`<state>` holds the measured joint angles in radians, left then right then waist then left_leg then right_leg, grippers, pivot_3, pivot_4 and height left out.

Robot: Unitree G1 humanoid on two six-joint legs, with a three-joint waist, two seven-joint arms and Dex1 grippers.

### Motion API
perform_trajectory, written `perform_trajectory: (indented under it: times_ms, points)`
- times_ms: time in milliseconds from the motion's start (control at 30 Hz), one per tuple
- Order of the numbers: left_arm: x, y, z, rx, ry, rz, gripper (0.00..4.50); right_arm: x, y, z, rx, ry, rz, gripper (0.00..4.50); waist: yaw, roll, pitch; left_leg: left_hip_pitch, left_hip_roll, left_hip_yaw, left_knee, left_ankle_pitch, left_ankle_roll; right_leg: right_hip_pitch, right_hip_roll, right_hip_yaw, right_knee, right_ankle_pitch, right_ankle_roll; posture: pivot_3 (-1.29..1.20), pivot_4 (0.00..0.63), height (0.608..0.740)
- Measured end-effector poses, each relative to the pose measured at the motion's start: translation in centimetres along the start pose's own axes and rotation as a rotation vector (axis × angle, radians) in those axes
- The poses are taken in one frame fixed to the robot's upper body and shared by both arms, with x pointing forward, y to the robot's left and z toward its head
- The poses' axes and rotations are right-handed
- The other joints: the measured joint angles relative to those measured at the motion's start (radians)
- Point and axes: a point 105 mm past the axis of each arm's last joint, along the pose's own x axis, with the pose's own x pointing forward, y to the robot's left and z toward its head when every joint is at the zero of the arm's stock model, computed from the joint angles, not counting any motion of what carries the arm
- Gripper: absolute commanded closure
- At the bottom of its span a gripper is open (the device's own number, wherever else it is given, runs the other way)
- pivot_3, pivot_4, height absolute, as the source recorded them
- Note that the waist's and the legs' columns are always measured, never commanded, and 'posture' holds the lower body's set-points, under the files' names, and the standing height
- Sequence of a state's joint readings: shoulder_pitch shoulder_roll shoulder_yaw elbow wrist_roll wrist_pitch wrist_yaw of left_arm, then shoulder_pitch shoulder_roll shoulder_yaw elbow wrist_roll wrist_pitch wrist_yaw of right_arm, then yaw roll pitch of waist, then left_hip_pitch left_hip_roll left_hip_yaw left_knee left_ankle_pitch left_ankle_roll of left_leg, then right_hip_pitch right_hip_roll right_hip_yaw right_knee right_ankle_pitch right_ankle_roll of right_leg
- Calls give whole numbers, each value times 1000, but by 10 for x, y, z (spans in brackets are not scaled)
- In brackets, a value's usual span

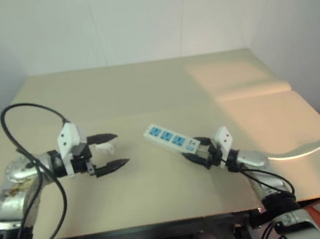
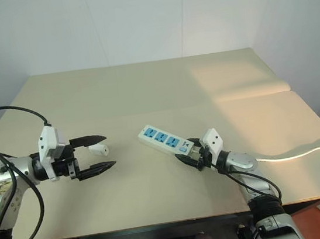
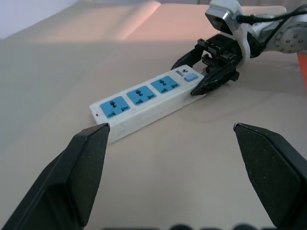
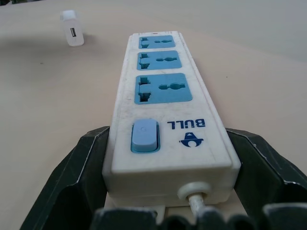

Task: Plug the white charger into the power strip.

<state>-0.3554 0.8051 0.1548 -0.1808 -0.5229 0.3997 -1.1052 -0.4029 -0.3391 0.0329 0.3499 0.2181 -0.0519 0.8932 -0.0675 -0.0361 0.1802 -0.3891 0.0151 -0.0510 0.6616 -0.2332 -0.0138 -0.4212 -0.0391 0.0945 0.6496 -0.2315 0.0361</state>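
**Right pincer at the switch end of the strip; left pincer wide and empty**

Right pincer (image 2: 190, 158), head views: my two black fingers flank the cord end of the power strip (image 2: 165, 139), one on each long side. The strip lies flat on the tan table (image 2: 144, 86), its long axis running diagonally from that pincer away and toward my left. Its blue socket faces point up. A thin white cord (image 2: 297, 151) trails off beyond my right arm toward the table's right edge. My left pincer (image 2: 100, 152) hangs above the table with its fingers spread wide, holding nothing. The white charger (image 2: 98, 147) shows between its fingertips; whether it lies on the table or touches a finger I cannot tell. It is well apart from the strip's free end.

Left wrist view: my left fingers (image 3: 81, 172) stand far apart and empty. Beyond them the strip (image 3: 144, 103) lies with its free end toward this pincer. My right pincer (image 3: 204, 72) brackets its far end beside the blue switch.

Right wrist view: the strip (image 4: 165, 120) runs straight away along the pincer's own line, switch and cord end nearest, three sockets in a row beyond. My right fingers (image 4: 72, 177) sit against or just beside both long sides; a firm clamp I cannot confirm. The charger (image 4: 72, 34) stands tilted on the table past the strip's far end.
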Motion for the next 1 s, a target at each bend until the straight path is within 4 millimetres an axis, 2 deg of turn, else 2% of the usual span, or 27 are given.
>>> perform_trajectory:
  times_ms: [133, 233, 333, 533, 667, 733, 900, 1000]
  points:
    - [12, 20, 25, 112, -22, 96, 0, -4, 9, -1, 4, -7, 70, 1090, 2, 0, 0, 0, 0, 0, 0, 0, 0, 0, 0, 0, 0, 0, 0, 0, 150, 740]
    - [13, 30, 34, 204, 27, 74, 0, -8, 22, 1, 3, -3, 195, 1090, -3, 0, 0, 0, 0, 1, 0, 0, 0, 0, 0, 1, 0, 0, 0, 0, 150, 740]
    - [13, 34, 31, 275, 126, -55, 0, -12, 29, 6, -19, 6, 294, 1090, -5, 0, 0, 1, 0, 1, 0, 0, 0, 0, 1, 0, 0, 0, 0, 0, 150, 740]
    - [18, 48, 25, 394, 336, -293, 0, -6, 34, 19, -79, 23, 443, 1090, -2, 0, 0, -1, 0, 0, 0, 0, 0, 0, 2, 0, -1, 0, 0, 0, 150, 740]
    - [19, 68, 5, 542, 628, -404, 0, -4, 34, 14, -94, 68, 482, 1090, -1, 0, 0, -2, -1, 1, 1, 0, 0, -1, 2, 0, -1, 0, 0, 0, 150, 740]
    - [25, 74, 3, 583, 718, -452, 0, -1, 33, 13, -94, 74, 482, 1090, 0, 0, 0, -2, -1, 0, 1, 0, 0, 0, 2, 0, 0, 0, 0, 0, 150, 740]
    - [55, 84, 8, 605, 935, -524, 0, 15, 36, 7, -81, 91, 471, 1090, -5, 0, 0, -2, -1, 0, 2, 0, 1, -1, 2, 1, 0, -1, 1, 0, 150, 740]
    - [60, 86, -1, 603, 1039, -551, 0, 20, 39, 8, -82, 85, 475, 1090, -19, -1, 1, -2, -1, 0, 2, -1, 1, -1, 3, 2, 1, -1, 1, 0, 150, 740]
